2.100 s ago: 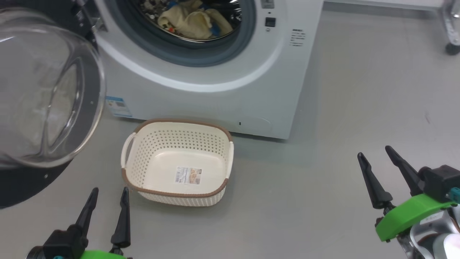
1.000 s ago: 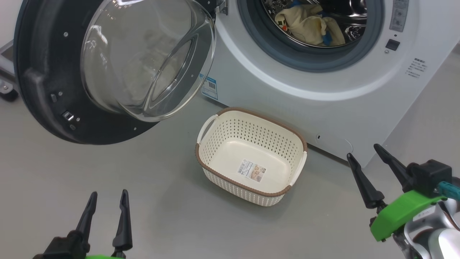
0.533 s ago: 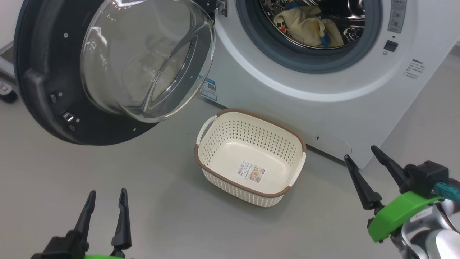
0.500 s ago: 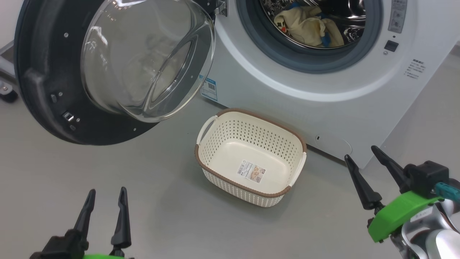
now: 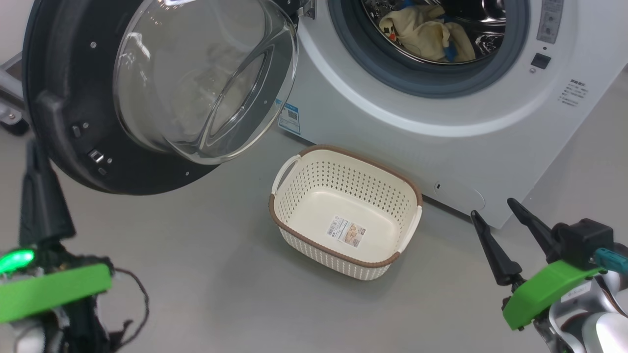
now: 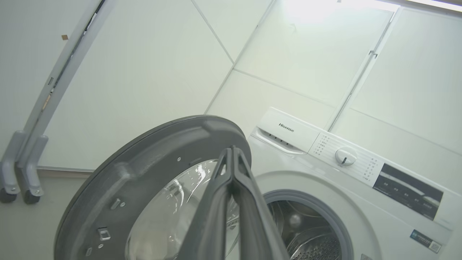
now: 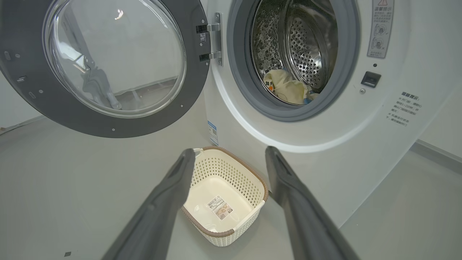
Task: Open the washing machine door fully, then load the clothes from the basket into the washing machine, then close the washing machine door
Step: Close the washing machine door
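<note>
The washing machine (image 5: 392, 142) stands with its round opening uncovered. The washing machine door (image 5: 59, 73) hangs wide open to the left, glass bowl facing me. The cream-yellow clothes (image 5: 427, 34) lie inside the steel drum, also seen in the right wrist view (image 7: 285, 86). The basket (image 5: 314, 211) sits empty on the floor before the machine, a label on its bottom. My left gripper (image 5: 32, 147) is shut on nothing, raised just left of the door's lower rim; its fingers (image 6: 216, 202) press together. My right gripper (image 5: 491, 207) is open and empty, right of the basket.
A grey wheeled frame (image 5: 10, 113) stands at the far left behind the door, its castors (image 6: 21, 187) on the floor. Grey floor (image 5: 206, 274) spreads between my grippers and the basket. White wall panels (image 6: 144, 72) rise behind the machine.
My left gripper has shut and swung up and leftward, from the bottom edge to beside the door's lower rim. The right gripper has moved sideways; the basket, door and clothes have stayed put.
</note>
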